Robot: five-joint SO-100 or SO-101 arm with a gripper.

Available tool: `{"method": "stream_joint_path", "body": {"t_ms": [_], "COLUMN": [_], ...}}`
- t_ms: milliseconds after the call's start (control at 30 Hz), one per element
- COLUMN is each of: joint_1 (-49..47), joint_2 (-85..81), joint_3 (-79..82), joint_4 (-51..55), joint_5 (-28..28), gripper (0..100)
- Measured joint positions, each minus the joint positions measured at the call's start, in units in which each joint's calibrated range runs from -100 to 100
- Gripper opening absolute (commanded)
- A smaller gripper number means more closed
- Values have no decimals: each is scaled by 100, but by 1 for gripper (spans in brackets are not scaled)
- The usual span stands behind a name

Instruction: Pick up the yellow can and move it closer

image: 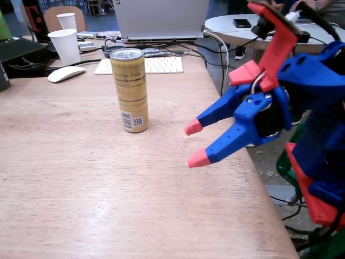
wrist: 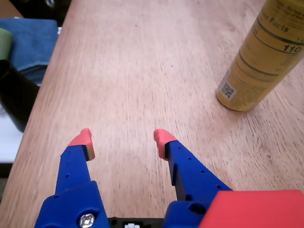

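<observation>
The yellow can (image: 130, 90) stands upright on the wooden table (image: 81, 172), its silver top up and "Nutrition Facts" print facing the fixed view. In the wrist view the yellow can (wrist: 260, 61) rises at the upper right, its top cut off by the frame. My gripper (image: 195, 143) is blue with pink fingertips and hovers open to the right of the can, about a hand's width away, pointing past its near side. In the wrist view the gripper (wrist: 123, 141) is open over bare wood with nothing between the fingers.
Behind the can lie a white keyboard (image: 148, 65), a white mouse (image: 66, 74), two white paper cups (image: 64, 46), a laptop (image: 160, 19) and cables. The table's right edge runs just under the gripper. A blue cloth (wrist: 31, 45) lies off the table's left edge in the wrist view.
</observation>
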Motion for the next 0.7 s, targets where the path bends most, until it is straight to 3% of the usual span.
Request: {"method": "stream_joint_path", "body": {"t_ms": [700], "joint_1": [85], "joint_2": [303], "joint_3": [0], "joint_4": [0], "joint_5": [-5], "gripper": [28]}}
